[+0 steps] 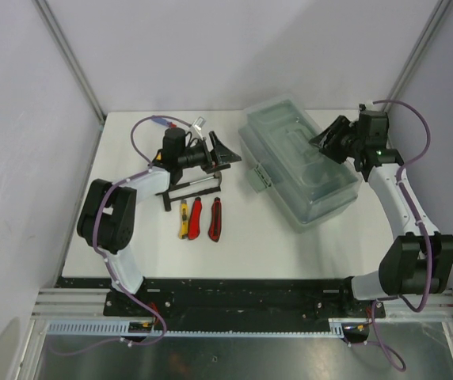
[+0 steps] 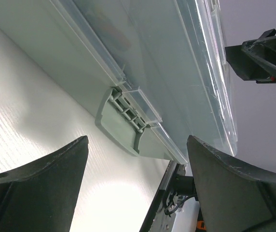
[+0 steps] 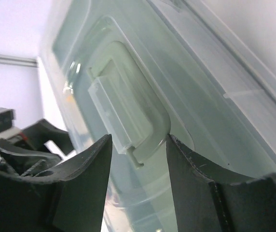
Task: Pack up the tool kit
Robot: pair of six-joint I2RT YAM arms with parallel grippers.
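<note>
Contents of the big grey-green plastic toolbox with the translucent lid (image 1: pixel 298 162) are just haze, can't tell what's inside. Left wrist cam chops it off along the top edge. The red and yellow utility knives (image 1: pixel 196 218): too tiny to read blade positions.

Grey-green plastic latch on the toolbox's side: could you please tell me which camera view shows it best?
The left wrist view: the grey-green plastic latch sits central, close and sharp, ribs visible. The top external view shows only a small flap on the translucent-lidded toolbox. The right wrist view shows the lid's moulded handle, not the latch.
</note>
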